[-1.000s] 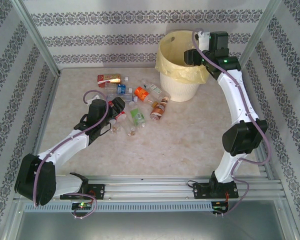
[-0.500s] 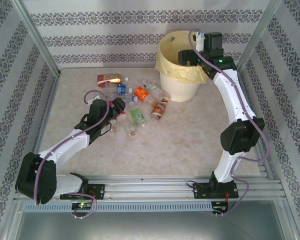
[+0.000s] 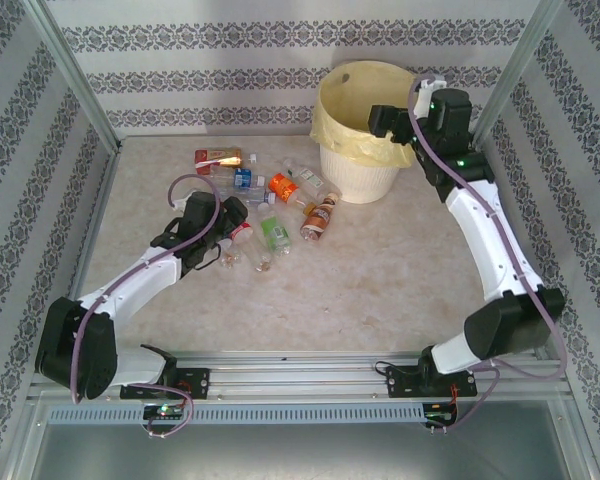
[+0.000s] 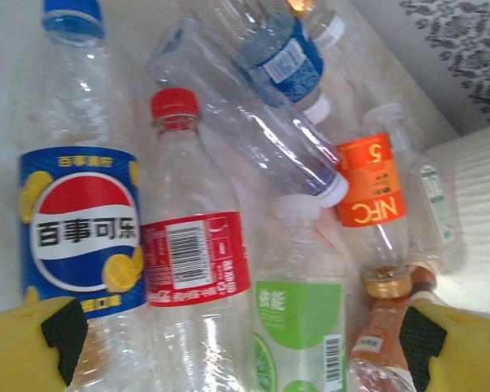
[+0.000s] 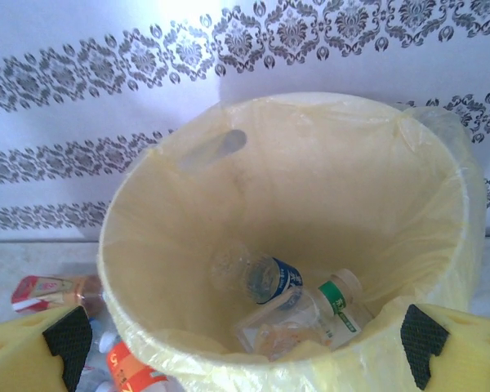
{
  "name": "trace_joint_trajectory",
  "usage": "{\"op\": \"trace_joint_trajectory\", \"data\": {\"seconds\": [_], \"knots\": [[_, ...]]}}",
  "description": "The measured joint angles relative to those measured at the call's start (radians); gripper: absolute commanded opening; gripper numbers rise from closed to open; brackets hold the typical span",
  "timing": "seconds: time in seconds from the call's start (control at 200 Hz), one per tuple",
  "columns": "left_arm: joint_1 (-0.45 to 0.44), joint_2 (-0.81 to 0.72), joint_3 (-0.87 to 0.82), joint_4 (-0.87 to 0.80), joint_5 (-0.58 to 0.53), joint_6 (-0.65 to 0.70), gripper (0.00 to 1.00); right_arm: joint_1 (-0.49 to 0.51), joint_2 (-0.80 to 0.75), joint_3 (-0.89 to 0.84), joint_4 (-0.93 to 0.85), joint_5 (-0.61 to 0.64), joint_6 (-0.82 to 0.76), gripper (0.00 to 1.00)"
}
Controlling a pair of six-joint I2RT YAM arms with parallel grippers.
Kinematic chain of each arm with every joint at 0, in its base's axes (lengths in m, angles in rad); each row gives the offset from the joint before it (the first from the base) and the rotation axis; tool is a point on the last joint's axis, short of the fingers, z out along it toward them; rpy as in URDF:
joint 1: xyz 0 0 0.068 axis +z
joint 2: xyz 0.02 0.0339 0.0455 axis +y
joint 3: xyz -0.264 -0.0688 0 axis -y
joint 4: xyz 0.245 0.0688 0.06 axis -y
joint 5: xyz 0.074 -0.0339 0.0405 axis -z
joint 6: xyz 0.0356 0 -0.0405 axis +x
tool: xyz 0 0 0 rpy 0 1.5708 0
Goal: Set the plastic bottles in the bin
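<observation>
Left hand is open, fingers spread wide, gripping nothing, low over the bottle heap on the tabletop. Nine bottles are countable in the left wrist view.

- Nearest:
  - Pepsi bottle: blue cap, blue label reading 百事可乐.
  - Red-label bottle: red cap, barcode.
  - Green-label bottle: white cap, barcode.
  - Brown bottle: orange-tan cap.
- Further out:
  - Bare bottle: lies slanted across the red-label one's neck, white cap.
  - Orange bottle: reads "NFC" and "5", upside down.
  - Pale bottle: green-and-white label, right against the bin's side.
- Farthest: red-and-gold bottle, mostly cut off; just before it a blue-label bottle, print too small to read.

All nine lie flat, touching or overlapping.

One bin stands at the far right of the tabletop, just beyond the heap, cream with a yellow bag over the rim. Right hand hangs open above its mouth, empty. Inside, at the bottom, are at least two bottles: a blue-banded bottle and a green-banded bottle, touching. Can't tell if there's a third, crushed one beside them.
</observation>
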Motion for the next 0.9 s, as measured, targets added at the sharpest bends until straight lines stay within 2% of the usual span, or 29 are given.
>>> {"op": "trace_joint_trajectory", "data": {"seconds": [0.32,0.53,0.899], "knots": [[0.0,0.008,0.038,-0.164,-0.08,-0.015,0.99,0.023,-0.207,-0.303,0.19,-0.103,0.051,0.98],[0.0,0.05,0.068,-0.216,-0.085,-0.022,0.99,0.072,-0.313,-0.467,0.248,-0.101,0.06,0.98],[0.007,0.188,0.069,-0.278,-0.063,-0.02,0.97,0.076,-0.327,-0.531,0.262,-0.044,0.077,0.98]]}}
